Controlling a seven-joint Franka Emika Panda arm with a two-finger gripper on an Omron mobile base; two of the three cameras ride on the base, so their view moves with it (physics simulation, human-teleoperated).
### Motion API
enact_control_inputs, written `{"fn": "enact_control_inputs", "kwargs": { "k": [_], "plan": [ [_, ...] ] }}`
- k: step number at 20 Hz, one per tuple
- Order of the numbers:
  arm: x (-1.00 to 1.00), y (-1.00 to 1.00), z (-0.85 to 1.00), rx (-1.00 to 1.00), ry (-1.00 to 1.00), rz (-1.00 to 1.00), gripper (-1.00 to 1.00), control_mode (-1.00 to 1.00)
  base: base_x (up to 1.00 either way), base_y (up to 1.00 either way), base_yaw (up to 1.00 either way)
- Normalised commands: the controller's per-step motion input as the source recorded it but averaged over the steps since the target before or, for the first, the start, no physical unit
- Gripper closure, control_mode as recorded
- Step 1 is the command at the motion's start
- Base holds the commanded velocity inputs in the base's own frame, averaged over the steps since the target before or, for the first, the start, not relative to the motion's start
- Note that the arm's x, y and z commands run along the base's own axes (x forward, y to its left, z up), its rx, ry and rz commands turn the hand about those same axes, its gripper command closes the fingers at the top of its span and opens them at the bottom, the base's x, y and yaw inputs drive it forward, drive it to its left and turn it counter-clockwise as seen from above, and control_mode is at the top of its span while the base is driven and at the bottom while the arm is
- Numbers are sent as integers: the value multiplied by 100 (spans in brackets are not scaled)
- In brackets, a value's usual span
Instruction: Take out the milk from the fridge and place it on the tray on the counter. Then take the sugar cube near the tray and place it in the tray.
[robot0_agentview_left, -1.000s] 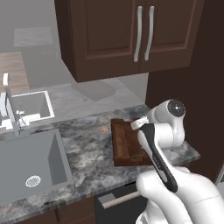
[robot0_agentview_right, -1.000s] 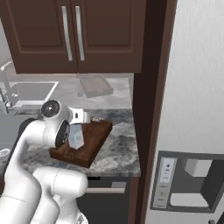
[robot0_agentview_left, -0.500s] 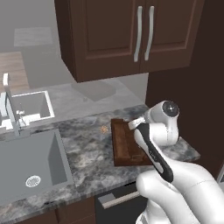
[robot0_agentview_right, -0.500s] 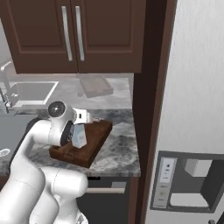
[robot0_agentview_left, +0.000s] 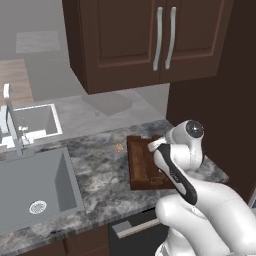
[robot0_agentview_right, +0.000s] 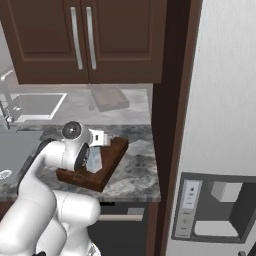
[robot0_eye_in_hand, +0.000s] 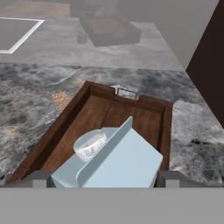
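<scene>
I am holding my claw (robot0_eye_in_hand: 101, 178) low over the tray (robot0_eye_in_hand: 65, 120), and the milk (robot0_eye_in_hand: 116, 162) is sitting between my two fingertips (robot0_eye_in_hand: 38, 178), its gabled ridge and round cap pointing up toward the camera on my hand. I cannot tell whether my fingers are clamping the carton or have already let go of it; they are lying just beside its sides. In the right base view the milk (robot0_agentview_right: 94, 159) is standing upright inside the tray (robot0_agentview_right: 111, 161), so I am judging that the carton is resting on the tray floor or very near it, and that the first half of my job is nearly finished. The fridge (robot0_agentview_right: 220, 130) is standing to the right with its door shut. The sugar cube (robot0_eye_in_hand: 60, 98) is lying on the worktop (robot0_eye_in_hand: 35, 92) just outside the tray's left wall, and in the left base view the same speck (robot0_agentview_left: 119, 147) is sitting apart from the tray (robot0_agentview_left: 137, 167). That cube is what I am counting as left: letting the carton go if I have not, then picking up the cube and setting it in the tray
</scene>
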Motion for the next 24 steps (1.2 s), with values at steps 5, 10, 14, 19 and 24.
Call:
{"fn": "enact_control_inputs", "kwargs": {
  "k": [5,10,14,19,24],
  "plan": [
    [7,-10,-32,2,0,0,100,-100,0,0,0],
    [4,-1,-35,0,0,0,100,-100,0,0,0],
    [0,0,-37,0,0,0,100,-100,0,0,0],
    [0,0,-29,0,-6,0,100,-100,0,0,0],
    [-5,0,-35,1,-12,0,100,-100,0,0,0]
  ]
}}
